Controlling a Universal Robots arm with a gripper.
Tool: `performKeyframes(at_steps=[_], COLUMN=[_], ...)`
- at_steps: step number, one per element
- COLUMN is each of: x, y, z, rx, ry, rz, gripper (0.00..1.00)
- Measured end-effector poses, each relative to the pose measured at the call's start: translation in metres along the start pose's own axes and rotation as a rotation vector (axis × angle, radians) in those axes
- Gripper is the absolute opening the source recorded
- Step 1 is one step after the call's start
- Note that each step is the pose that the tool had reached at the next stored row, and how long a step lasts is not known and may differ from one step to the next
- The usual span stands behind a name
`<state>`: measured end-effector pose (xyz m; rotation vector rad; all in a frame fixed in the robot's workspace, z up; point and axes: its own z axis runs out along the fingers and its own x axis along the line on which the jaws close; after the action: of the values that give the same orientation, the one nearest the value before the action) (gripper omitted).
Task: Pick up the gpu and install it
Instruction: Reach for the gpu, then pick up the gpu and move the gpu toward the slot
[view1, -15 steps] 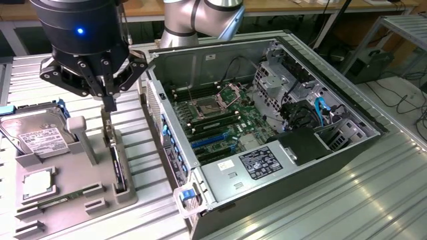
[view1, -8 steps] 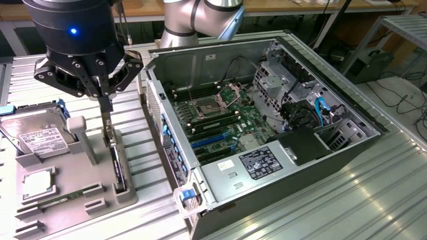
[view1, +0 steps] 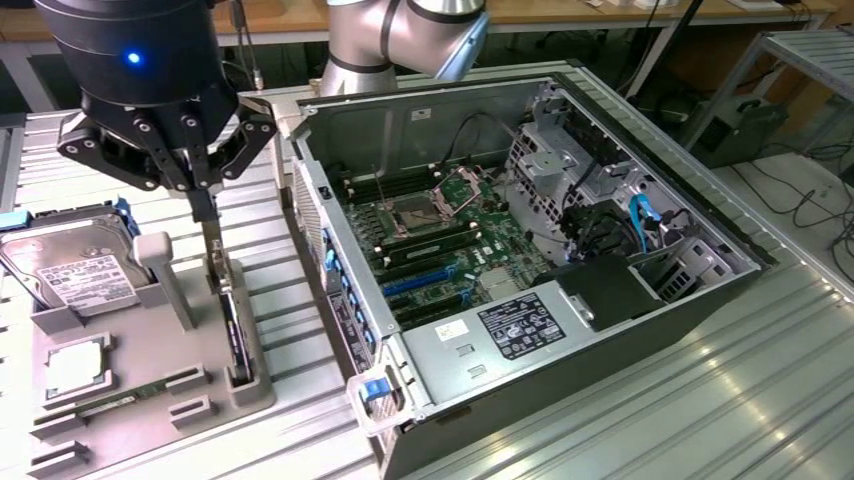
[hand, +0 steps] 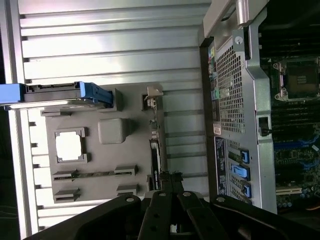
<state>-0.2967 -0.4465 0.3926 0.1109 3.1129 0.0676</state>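
black gripper (view1: 204, 208) pinched shut, tips at the top edge of the thin dark gpu card (view1: 231, 318) standing in a grey moulded tray (view1: 140, 350); grip unclear.

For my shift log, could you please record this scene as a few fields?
gpu: thin dark circuit card with silver bracket, standing on edge in a slot of the grey plastic tray
gripper: black, shut, tips at the card's upper end; grip unclear
hard drive: silver with white label, on the same tray
case: open grey metal computer tower, on the exterior view's right
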Motion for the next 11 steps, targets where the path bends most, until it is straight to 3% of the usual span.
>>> performKeyframes(at_steps=[11], x=[0.0028], y=[-0.0002], z=[-0.0001], rx=[0.0000], ry=[0.0000], rz=[0.000], gripper=[0.11])
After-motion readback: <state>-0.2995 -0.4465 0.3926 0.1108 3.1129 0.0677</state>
